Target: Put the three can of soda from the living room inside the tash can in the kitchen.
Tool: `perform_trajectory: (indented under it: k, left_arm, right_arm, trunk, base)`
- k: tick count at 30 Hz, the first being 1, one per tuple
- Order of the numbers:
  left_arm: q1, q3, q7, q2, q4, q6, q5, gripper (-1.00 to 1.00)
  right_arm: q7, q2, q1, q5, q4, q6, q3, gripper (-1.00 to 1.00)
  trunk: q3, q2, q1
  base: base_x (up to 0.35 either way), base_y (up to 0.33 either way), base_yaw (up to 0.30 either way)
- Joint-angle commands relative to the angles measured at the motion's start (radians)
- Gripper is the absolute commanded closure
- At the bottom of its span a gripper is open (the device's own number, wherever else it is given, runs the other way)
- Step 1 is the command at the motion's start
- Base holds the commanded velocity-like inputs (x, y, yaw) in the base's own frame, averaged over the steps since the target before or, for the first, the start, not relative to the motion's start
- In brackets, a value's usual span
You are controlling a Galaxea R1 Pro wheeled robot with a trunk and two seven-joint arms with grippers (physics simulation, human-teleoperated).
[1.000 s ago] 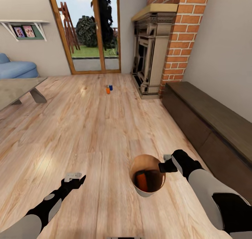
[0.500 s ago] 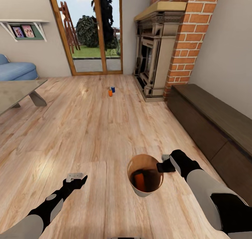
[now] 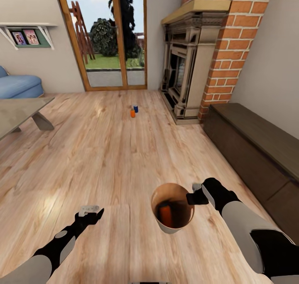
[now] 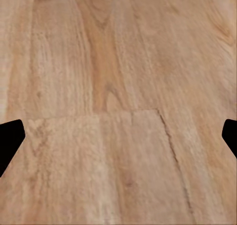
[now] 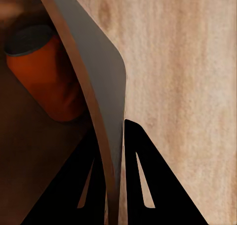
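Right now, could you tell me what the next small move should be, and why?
Probably roll forward toward the two cans standing on the floor by the fireplace. The right hand already pinches the bucket's rim, with one orange can inside; the left hand hangs open above the floor.

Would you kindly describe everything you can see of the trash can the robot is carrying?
The trash can is a small round bucket tapering toward its base, pale grey-white outside and coppery brown inside, with a thin wall. It is held roughly upright above the wood floor, mouth open to the head camera. The right gripper is shut on its rim, one finger inside the wall and one outside, as the right wrist view shows. An orange soda can with a dark top lies inside it.
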Motion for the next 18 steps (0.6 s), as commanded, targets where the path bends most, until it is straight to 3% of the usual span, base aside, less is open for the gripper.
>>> perform_trajectory:
  k: [1,18]
  left_arm:
    - [0.000,0.000,0.000,0.000,0.000,0.000,0.000,-1.00]
    - [0.000,0.000,0.000,-0.006,0.000,0.000,-0.001,-1.00]
  right_arm:
    - [0.008,0.001,0.000,-0.024,0.000,0.003,-0.004,1.00]
    - [0.008,0.000,0.000,-0.025,0.000,0.003,-0.005,1.00]
  trunk:
    - [0.000,0.000,0.000]
    - [0.000,0.000,0.000]
  base:
    - [0.300,0.112,0.000]
    - [0.300,0.110,0.000]
